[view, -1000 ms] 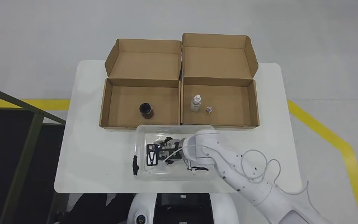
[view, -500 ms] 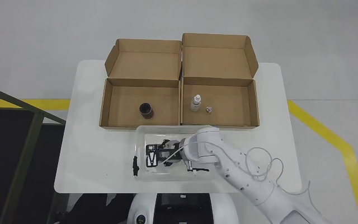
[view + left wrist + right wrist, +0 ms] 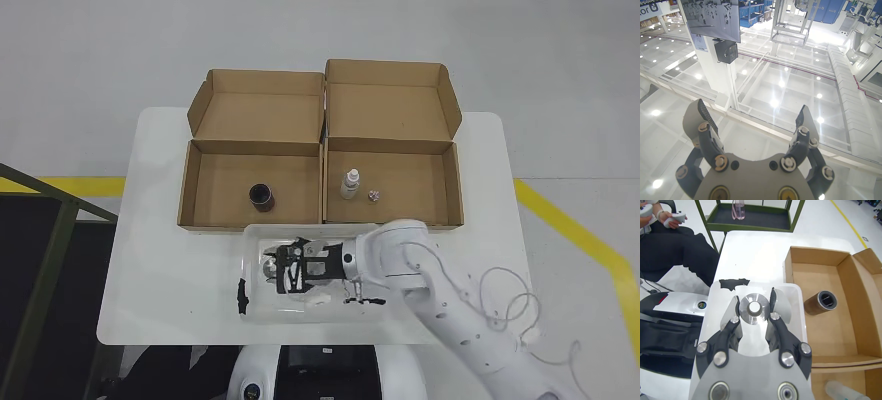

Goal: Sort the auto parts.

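Disc (image 3: 754,308) clamped in right gripper (image 3: 754,300) now, wrist swung round, tray (image 3: 801,306) just below. Guess box (image 3: 829,336) drop comes next.

Our right arm (image 3: 450,312) is white and rounded, and a thin white cable (image 3: 503,300) loops beside it. The left hand (image 3: 752,106) and the right hand (image 3: 754,298) have grey plates, black links, silver screws and black ribbed pads (image 3: 708,117).
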